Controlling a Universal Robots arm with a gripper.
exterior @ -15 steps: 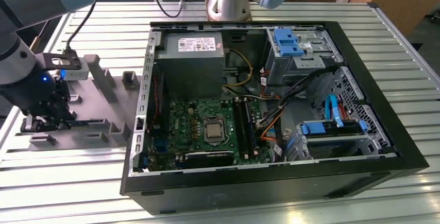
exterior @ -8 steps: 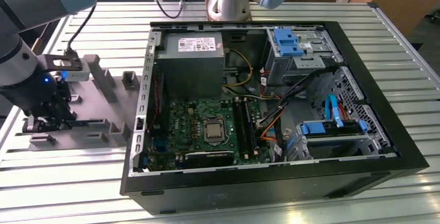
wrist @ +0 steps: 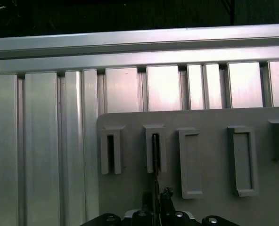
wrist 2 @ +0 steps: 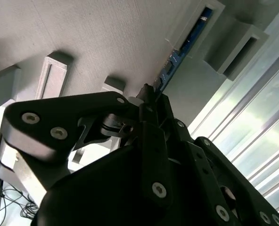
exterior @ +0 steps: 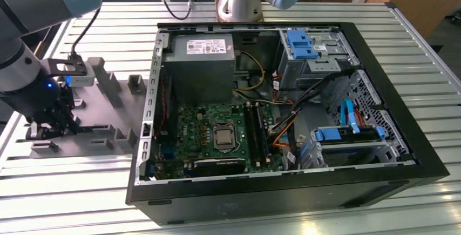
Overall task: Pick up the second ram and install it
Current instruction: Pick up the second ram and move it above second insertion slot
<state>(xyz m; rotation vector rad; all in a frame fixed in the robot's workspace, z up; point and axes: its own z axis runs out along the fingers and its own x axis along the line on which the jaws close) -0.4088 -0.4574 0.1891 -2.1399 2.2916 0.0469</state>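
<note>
The ram [wrist 2: 177, 56] lies on its long edge, one end in a pocket of the grey fixture [exterior: 101, 122], with its other end between the jaws. That relation is the one that matters here.

The slatted metal table [exterior: 288, 13] carries everything. The open case [exterior: 425, 154] lies on its side just beside the fixture, on the exterior view's right of it. The black board slots [exterior: 256, 129] inside the case are well apart from the fixture.

The arm reaches down over the fixture. In the second wrist view the gripper [wrist 2: 152, 94] points at the fixture's plate. Several upright grey pockets stand on the plate in a row. The first wrist view shows the ram edge-on as a thin dark line in one of them [wrist: 160, 149].

The ram's long axis runs from that pocket straight back to the jaws, roughly level, across the gripper's own axis. Its flat faces are turned toward the two fingers.

The jaws are drawn narrow and appear to be pinching the near end of the ram. Its far end lies within the pocket's frame. Whether it rests on the pocket's floor or hangs just clear I cannot tell.
</note>
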